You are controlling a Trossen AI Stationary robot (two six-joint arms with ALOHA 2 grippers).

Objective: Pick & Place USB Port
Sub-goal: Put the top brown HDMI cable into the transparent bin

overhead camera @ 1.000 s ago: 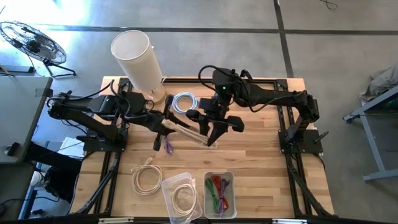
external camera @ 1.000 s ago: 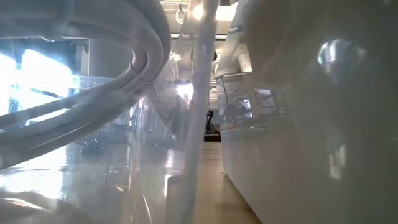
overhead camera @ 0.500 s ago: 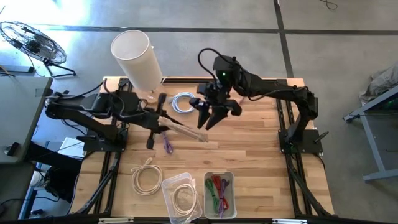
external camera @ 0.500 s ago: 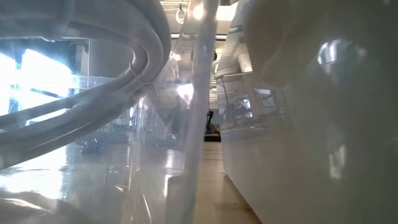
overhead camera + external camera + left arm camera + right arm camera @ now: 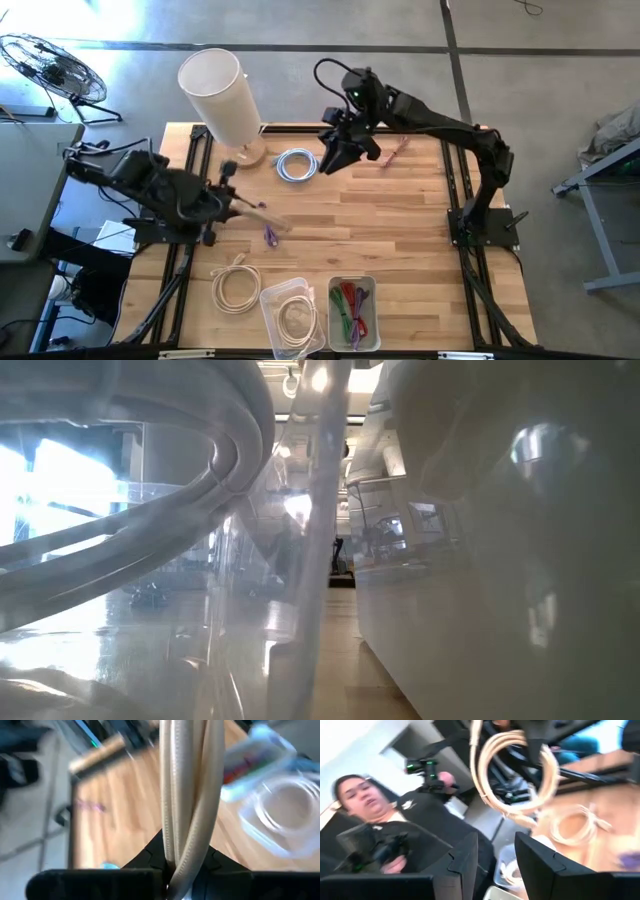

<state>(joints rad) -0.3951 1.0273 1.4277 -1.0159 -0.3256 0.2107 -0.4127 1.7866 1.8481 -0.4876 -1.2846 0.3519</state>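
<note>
A: What has changed?

B: The left pincer [image 5: 228, 196] has drawn back to the desk's [image 5: 400, 240] left edge, clamped on a beige cable [image 5: 187, 795]. The right pincer [image 5: 340, 152], fingers apart and empty, has pulled away toward the far edge.

A: The tubs?

B: The clear tub [image 5: 290, 315] holds a white coil; the neighbouring tub [image 5: 352, 310] holds coloured cables.
</note>
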